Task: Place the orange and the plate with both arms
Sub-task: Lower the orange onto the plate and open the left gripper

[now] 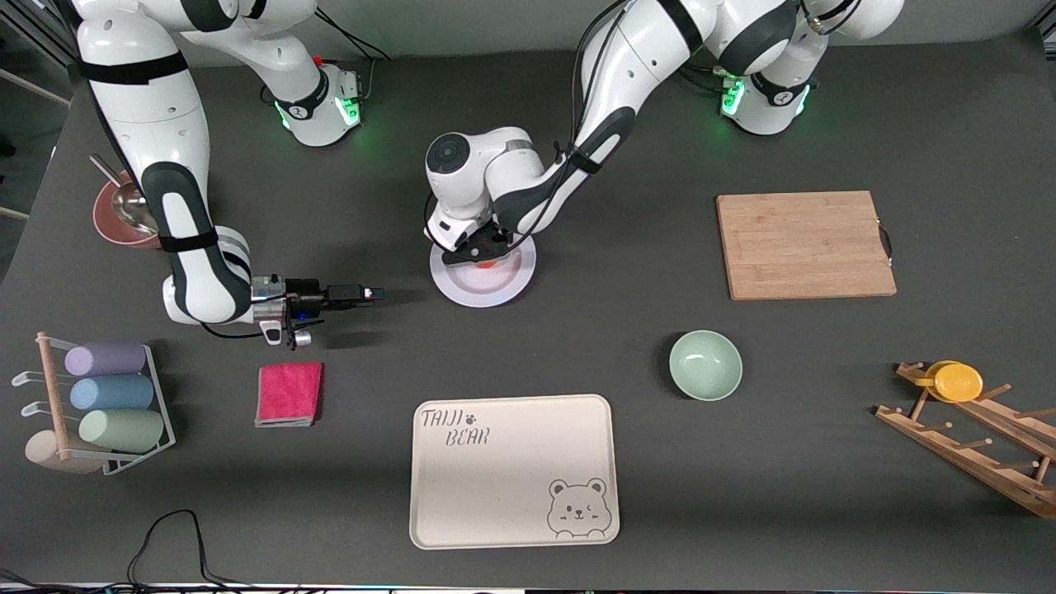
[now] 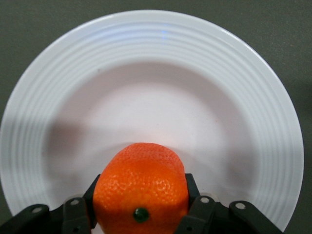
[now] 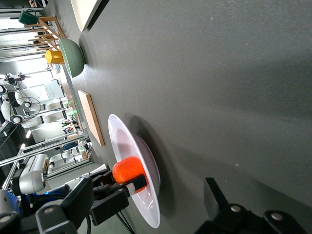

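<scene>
The left gripper (image 2: 141, 214) has its jaws clamped on the orange (image 2: 140, 192), low over the plate (image 1: 516, 285) mid-counter. Best to release only once it rests in the plate's middle. The right gripper (image 1: 373, 293) waits beside the plate, jaws spread, empty.

Orange (image 2: 141, 192) between fingers (image 2: 200, 207) over plate (image 2: 151, 53)

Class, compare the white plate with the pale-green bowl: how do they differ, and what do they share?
The plate is white, shallow and wider; the bowl is pale green, deeper and smaller. The left tool, shut on the orange, is over the plate; nothing shows inside the bowl. The bowl sits nearer the front camera. Both are round and upright.
</scene>
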Motion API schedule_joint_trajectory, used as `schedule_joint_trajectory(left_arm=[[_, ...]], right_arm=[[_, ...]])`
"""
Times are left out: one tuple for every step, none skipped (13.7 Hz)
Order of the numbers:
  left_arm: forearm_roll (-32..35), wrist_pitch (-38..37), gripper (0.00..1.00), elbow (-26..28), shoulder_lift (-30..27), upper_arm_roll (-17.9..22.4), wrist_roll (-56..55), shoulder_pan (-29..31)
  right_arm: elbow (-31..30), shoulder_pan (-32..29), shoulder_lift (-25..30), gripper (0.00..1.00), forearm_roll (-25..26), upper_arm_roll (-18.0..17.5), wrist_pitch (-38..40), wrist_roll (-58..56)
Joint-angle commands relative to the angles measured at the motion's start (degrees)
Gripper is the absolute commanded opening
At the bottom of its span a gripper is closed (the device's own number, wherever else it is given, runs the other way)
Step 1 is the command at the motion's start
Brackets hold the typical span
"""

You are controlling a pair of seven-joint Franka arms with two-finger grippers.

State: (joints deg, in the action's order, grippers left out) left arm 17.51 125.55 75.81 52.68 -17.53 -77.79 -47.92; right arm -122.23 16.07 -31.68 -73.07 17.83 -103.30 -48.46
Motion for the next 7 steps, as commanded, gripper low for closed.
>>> schedule_joint_trajectory(left_arm=[[1.13,-0.04,1.0,-2.16,0.76,1.09,-1.31,-1.3],[1.21,-0.13,1.0,-2.07,0.67,1.09,-1.22,-1.3],[1.21,-0.48,1.0,-2.07,0.32,1.01,-1.05,-1.22],[1.3,-1.18,1.0,-2.07,-0.55,1.01,-0.78,-0.87],[1.3,-1.7,1.0,-2.07,-1.95,1.01,-0.69,-0.34],[0.95,-4.15,1.0,-1.98,-3.7,0.74,-0.26,1.14],[0.52,-8.26,1.0,-1.89,-6.59,-0.04,0.97,2.03]], right_arm=[[-0.2,0.1,-0.05,1.0,-1.63,0.27,0.38,-1.72],[-0.2,0.1,-0.23,1.0,-1.55,0.27,0.38,-1.72],[-0.2,0.1,-0.23,1.0,-1.63,0.27,0.46,-1.72],[-0.2,0.1,-0.23,1.0,-1.63,0.27,0.46,-1.72],[-0.2,0.1,-0.23,1.0,-1.63,0.27,0.46,-1.72],[-0.2,0.1,-0.23,1.0,-1.63,0.27,0.46,-1.72],[-0.2,0.1,-0.23,1.0,-1.63,0.27,0.46,-1.72]])
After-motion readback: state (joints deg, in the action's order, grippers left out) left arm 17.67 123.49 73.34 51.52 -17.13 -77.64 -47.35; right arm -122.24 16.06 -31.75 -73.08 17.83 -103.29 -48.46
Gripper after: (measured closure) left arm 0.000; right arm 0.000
